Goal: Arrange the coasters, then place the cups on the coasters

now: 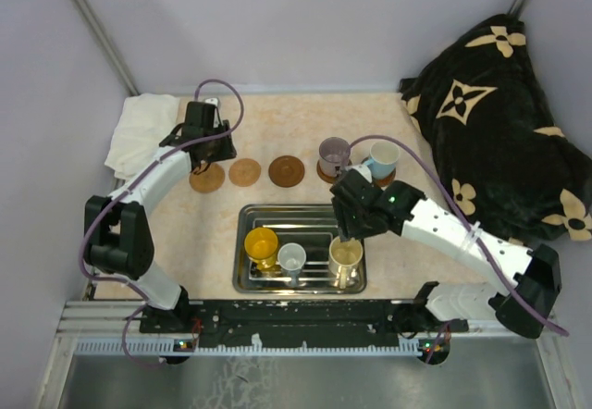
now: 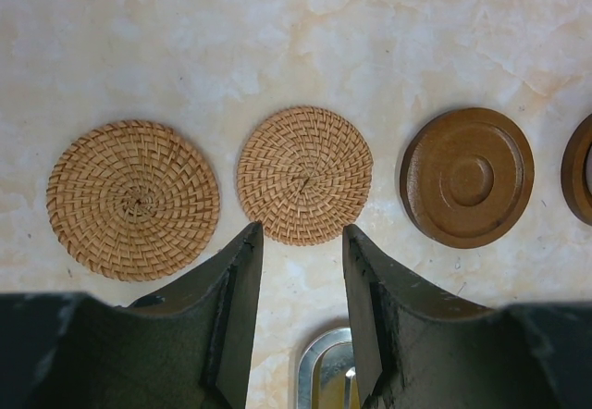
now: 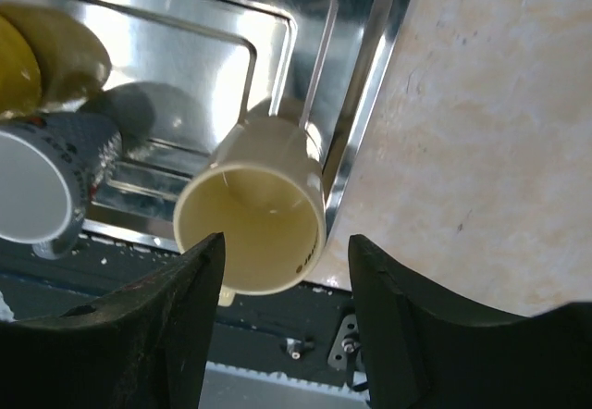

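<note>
Three bare coasters lie in a row: two woven straw ones (image 2: 133, 198) (image 2: 304, 174) and a brown wooden one (image 2: 467, 176). My left gripper (image 2: 301, 238) hangs open just above them, empty, near the leftmost coaster (image 1: 207, 178). To the right, a purplish-grey cup (image 1: 334, 156) and a light blue cup (image 1: 381, 159) each stand on a coaster. The steel tray (image 1: 305, 215) holds a yellow cup (image 1: 262, 245), a grey-white cup (image 1: 291, 259) and a cream cup (image 3: 254, 229). Over the cream cup's rim my right gripper (image 3: 287, 240) is open, its fingers apart from the cup.
A black blanket with cream flowers (image 1: 499, 104) fills the back right corner. At the back left lies a white cloth (image 1: 139, 131). Pale walls close the table in on three sides. The tray's corner (image 2: 319, 363) shows just below my left fingers.
</note>
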